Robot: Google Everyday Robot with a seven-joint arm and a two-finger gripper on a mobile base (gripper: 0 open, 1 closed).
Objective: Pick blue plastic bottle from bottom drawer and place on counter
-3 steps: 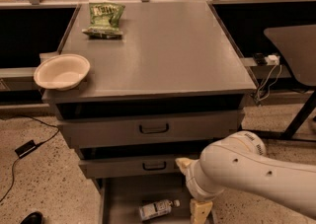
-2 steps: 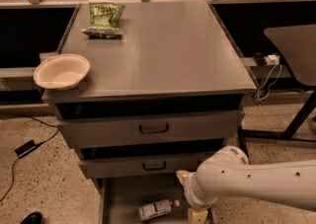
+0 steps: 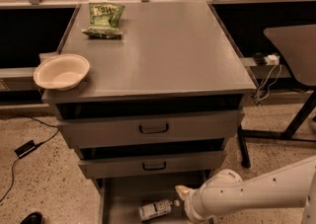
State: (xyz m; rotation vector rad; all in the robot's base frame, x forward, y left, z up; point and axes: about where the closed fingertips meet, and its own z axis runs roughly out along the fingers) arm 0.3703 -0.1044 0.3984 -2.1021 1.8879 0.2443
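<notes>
The blue plastic bottle [image 3: 157, 209] lies on its side in the open bottom drawer [image 3: 123, 196], its white cap pointing right. My gripper [image 3: 183, 199] hangs at the end of the white arm reaching in from the lower right, right beside the bottle's cap end, low in the drawer. The counter [image 3: 163, 45] is the wide grey top of the cabinet above.
A green snack bag [image 3: 103, 18] lies at the counter's back left. A cream bowl [image 3: 61, 71] sits on its front left corner. Two upper drawers with dark handles [image 3: 154, 128] stand partly open above the bottom drawer. A dark table [image 3: 294, 45] and cables stand to the right.
The arm has dropped lower, so the gripper now sits close beside the bottle's cap. The bottle has not moved.
</notes>
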